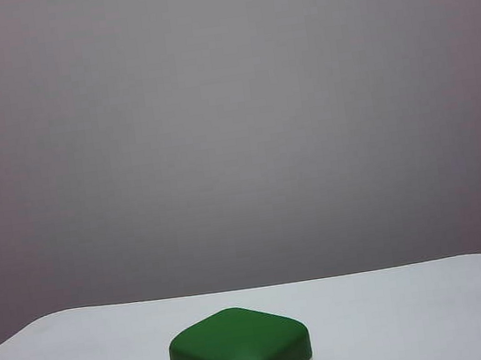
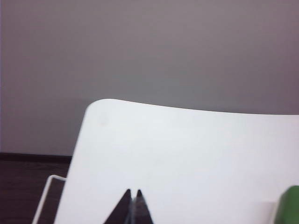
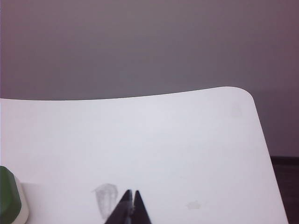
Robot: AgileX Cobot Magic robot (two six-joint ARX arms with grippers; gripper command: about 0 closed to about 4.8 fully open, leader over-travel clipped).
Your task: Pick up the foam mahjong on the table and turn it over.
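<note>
The foam mahjong [image 1: 240,349] lies on the white table [image 1: 417,308] near its front edge, dark green half up and the cream-white half underneath. Neither arm shows in the exterior view. In the left wrist view my left gripper [image 2: 133,191] is shut and empty above bare tabletop, and a green edge of the foam mahjong [image 2: 288,207] shows well off to its side. In the right wrist view my right gripper [image 3: 131,192] is shut and empty too, with the foam mahjong [image 3: 9,196] at the frame's edge, apart from the fingertips. The printed face is hidden.
A plain grey wall stands behind the table. The table's rounded far corners [image 2: 100,105] [image 3: 243,93] show in the wrist views, with dark floor beyond. Faint grey smudges [image 3: 106,198] mark the tabletop by the right gripper.
</note>
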